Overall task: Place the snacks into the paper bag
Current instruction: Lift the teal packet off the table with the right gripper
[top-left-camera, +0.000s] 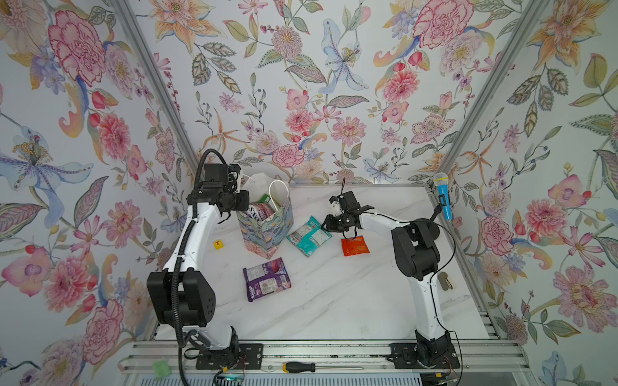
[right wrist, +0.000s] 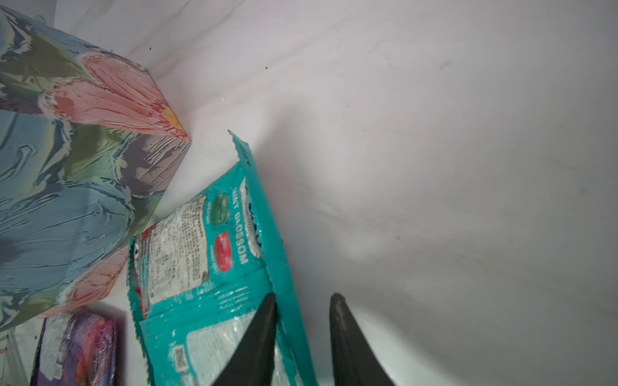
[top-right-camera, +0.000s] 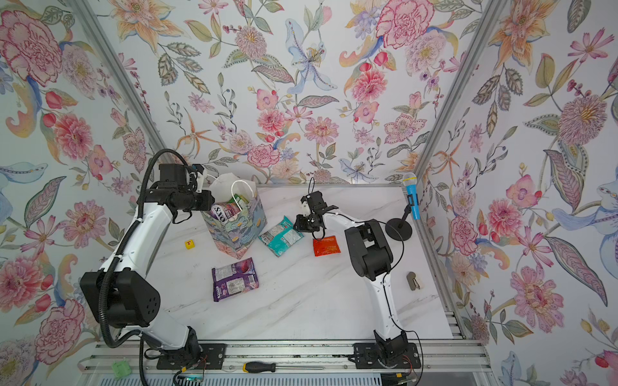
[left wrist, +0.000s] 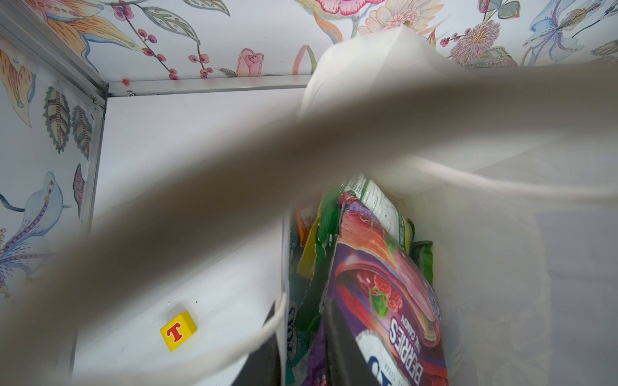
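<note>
1. Teal pouch (top-left-camera: 309, 235) is prob. going to handle light, floppy and slick, w/ contents shifting. The flat sealed edge looks the best hold, not the puffy middle.
2. It's lying flat on the table (top-left-camera: 334, 300), just beside the paper bag (top-left-camera: 267, 234).
3. R gripper (right wrist: 302, 299) is straddling the pouch's long edge, jaws apart: one finger over film, the other over bare table.
4. L gripper (left wrist: 301, 307) seems to be pinching the bag's wall.

Your cell: floral wallpaper (top-left-camera: 334, 83) covers the far, left and right walls, with pink and blue blooms on a pale ground. Aluminium posts (top-left-camera: 157, 87) stand at the far corners. The white marble-look tabletop (top-left-camera: 351, 300) is evenly lit, with soft shadows. A slotted aluminium rail (top-left-camera: 334, 356) runs along your near edge.
</note>
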Robot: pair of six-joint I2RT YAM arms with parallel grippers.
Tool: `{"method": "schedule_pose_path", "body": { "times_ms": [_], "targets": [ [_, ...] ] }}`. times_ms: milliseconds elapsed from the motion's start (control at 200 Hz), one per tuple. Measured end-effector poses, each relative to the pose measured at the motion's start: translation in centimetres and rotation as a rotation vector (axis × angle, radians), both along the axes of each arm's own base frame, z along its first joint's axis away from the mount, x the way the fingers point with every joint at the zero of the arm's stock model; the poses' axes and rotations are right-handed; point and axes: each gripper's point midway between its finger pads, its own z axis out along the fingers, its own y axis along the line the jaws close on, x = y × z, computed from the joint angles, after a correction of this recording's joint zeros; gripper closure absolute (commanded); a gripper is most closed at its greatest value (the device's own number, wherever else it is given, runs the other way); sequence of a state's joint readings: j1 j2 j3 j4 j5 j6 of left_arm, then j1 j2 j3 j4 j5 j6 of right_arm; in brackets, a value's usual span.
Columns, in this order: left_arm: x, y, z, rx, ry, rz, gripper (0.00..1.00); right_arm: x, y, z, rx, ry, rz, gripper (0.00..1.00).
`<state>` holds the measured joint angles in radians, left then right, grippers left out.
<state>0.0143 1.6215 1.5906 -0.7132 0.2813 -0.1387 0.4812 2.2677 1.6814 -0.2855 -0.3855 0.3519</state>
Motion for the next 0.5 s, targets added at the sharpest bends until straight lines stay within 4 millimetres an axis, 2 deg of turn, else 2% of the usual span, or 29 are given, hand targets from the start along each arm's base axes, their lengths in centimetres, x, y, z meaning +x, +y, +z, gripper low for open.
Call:
{"method": "schedule_pose_path", "body": {
  "times_ms": [150,370,440,495],
  "targets": [
    [0.0,0.0,0.0,0.000,0.000,0.000,0.78,-0.1,0.2,-0.2,0.013,0.013,0.001,1.00],
    [0.0,0.0,0.0,0.000,0.000,0.000,0.78,-0.3,0.7,0.7,0.060,0.029,-0.005,1.00],
    [0.0,0.0,0.0,-0.001,-0.001,-0.001,0.78,-0.7,0.8,2.2,0.095,0.029,-0.011,1.00],
    [0.0,0.0,0.0,-0.001,0.000,-0.001,0.78,-1.1,0.9,4.1,0.133,0.021,-0.020,1.00]
  ]
}}
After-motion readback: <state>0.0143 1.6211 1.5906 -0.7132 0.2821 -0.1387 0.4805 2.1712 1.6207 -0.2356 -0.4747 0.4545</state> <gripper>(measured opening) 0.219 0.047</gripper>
